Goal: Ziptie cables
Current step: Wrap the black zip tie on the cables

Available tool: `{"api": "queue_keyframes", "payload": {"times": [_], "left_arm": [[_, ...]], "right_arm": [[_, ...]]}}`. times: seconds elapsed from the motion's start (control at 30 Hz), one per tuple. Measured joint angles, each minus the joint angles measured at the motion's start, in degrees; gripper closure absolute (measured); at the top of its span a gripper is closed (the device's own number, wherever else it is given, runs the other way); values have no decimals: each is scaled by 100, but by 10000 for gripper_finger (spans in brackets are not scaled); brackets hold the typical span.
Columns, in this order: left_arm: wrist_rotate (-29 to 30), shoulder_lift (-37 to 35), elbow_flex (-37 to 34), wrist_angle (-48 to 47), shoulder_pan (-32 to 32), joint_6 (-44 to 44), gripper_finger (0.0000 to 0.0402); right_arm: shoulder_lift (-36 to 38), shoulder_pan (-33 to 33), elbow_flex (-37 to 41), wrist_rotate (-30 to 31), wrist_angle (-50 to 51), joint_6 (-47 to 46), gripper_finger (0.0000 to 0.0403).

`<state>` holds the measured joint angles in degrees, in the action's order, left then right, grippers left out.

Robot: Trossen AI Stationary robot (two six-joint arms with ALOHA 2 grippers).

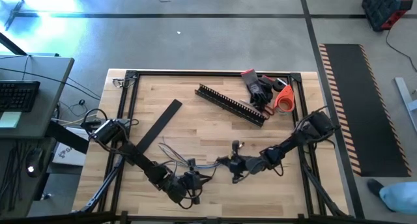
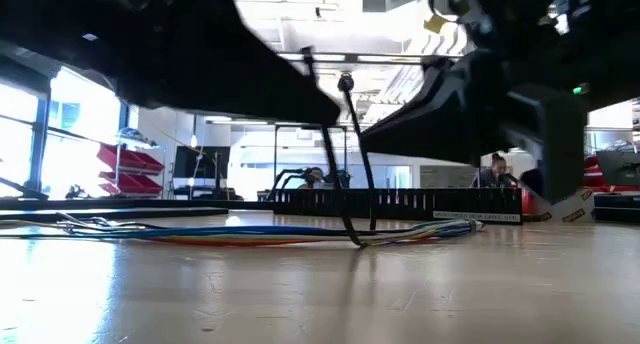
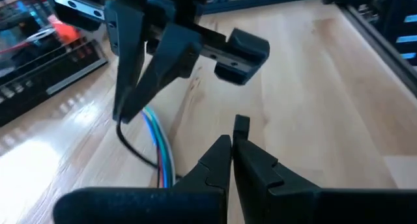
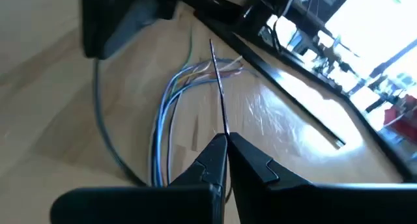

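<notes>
The cables (image 1: 186, 160) are a slack bundle of thin blue, green, reddish and pale wires lying flat on the wooden table (image 1: 195, 120) near its near edge; they also show in the low view (image 2: 230, 234) and in both wrist views (image 3: 159, 142) (image 4: 166, 113). A thin black zip tie (image 2: 350, 229) loops down around them, and both of its strands rise to the grippers. My left gripper (image 1: 195, 182) (image 3: 232, 142) is shut just nearer than the bundle. My right gripper (image 1: 232, 164) (image 4: 227, 140) is shut at the bundle's right end. My left gripper pinches the zip tie's end between its fingertips; a small black block (image 3: 241, 123) sticks out past them. My own fingers hide the rest of the contact. My right gripper pinches the zip tie's thin tail (image 4: 223, 129) at its fingertips, from the side, tipped far over. The tail stands on past the fingers (image 4: 215, 68), and the strip below curves slack down to the cables (image 3: 124, 129).
A rigid black comb-toothed channel (image 1: 231, 105) lies at the far middle, with a flat black strip (image 1: 159, 126) to its left. Dark gloves (image 1: 257, 87) and an orange tape roll (image 1: 283, 99) sit at the far right corner. A black frame (image 1: 130, 77) edges the table. People sit in the room behind (image 2: 495, 169).
</notes>
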<state>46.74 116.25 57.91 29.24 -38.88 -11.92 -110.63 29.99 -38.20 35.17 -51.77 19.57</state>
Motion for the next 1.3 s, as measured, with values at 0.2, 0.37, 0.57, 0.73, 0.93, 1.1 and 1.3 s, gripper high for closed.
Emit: {"api": "queue_keyframes", "payload": {"times": [0.2, 0.37, 0.57, 0.73, 0.93, 1.1, 1.3], "left_arm": [[-466, 4, 4, 111, 209, 107, 402], [-881, 4, 4, 210, 360, 63, 402], [-1162, 4, 4, 376, 461, 61, 402], [-1229, 4, 4, 378, 479, 14, 402], [-1235, 4, 4, 391, 479, -44, 402], [-1344, 4, 4, 382, 479, -138, 402], [-1452, 4, 4, 384, 475, -154, 402]], "right_arm": [[-4, 174, 0, 130, 20, 290, 403], [-7, 204, 0, 286, 23, 813, 403], [-19, 376, -197, 628, 111, 1619, 403], [-269, 494, -475, 1070, 237, 2376, 403], [-628, 552, -766, 1411, 221, 2719, 403], [-691, 626, -789, 1439, -2, 2924, 403], [-691, 739, -789, 1654, -50, 3198, 403]]}}
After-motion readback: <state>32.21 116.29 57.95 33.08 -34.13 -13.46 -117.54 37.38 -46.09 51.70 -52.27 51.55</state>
